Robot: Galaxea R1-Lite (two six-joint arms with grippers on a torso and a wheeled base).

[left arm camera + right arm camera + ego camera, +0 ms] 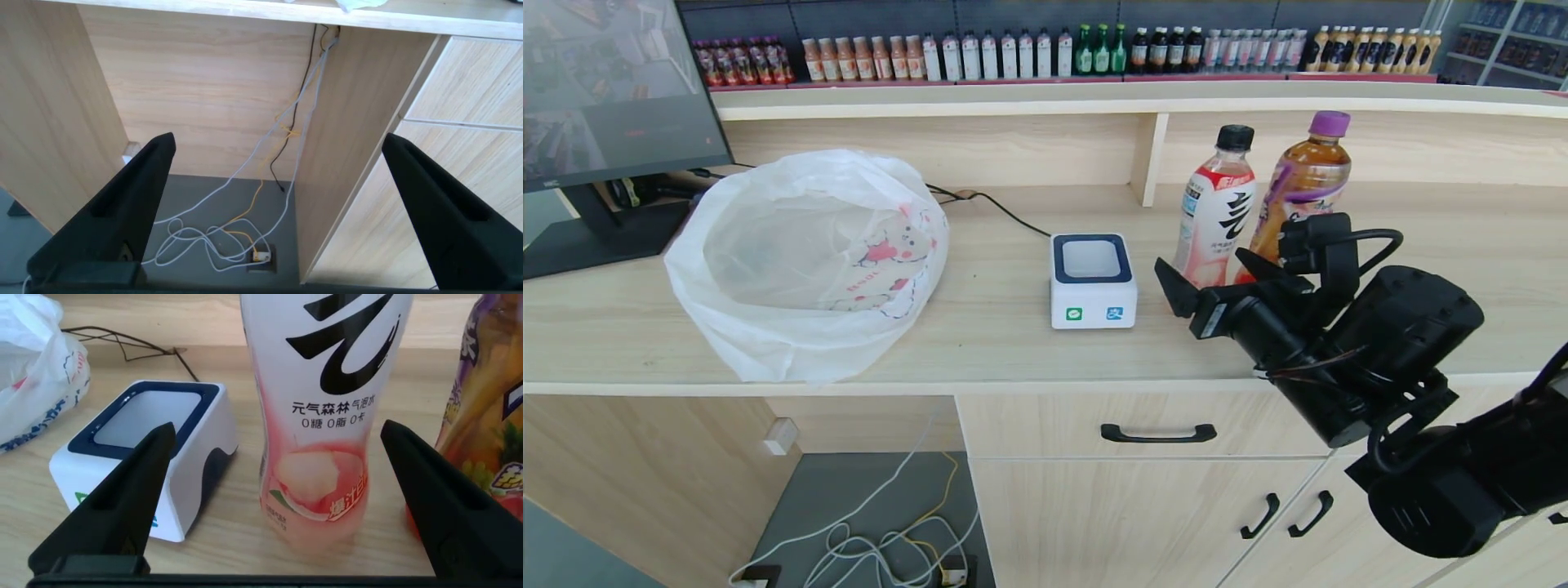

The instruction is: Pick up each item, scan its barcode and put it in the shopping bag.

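A pink-and-white bottle [1215, 214] with a black cap stands on the wooden counter, right of the white barcode scanner [1092, 280]. An amber bottle [1301, 186] with a purple cap stands just right of it. My right gripper [1217, 278] is open, level with the pink bottle's lower part and just in front of it, a finger to either side. In the right wrist view the pink bottle [325, 416] stands between the open fingers [114, 510], with the scanner [145, 456] and the amber bottle [486, 416] at the sides. The white shopping bag [809, 257] lies open at the counter's left. My left gripper [278, 216] is open in front of the counter, about level with its top.
A monitor [609, 90] on a black stand occupies the counter's far left. A cable [992, 204] runs behind the scanner. A wooden divider [1147, 159] and raised shelf back the counter, with rows of bottles [1062, 53] behind. Drawers with black handles [1158, 433] sit below; loose cables [237, 229] lie on the floor.
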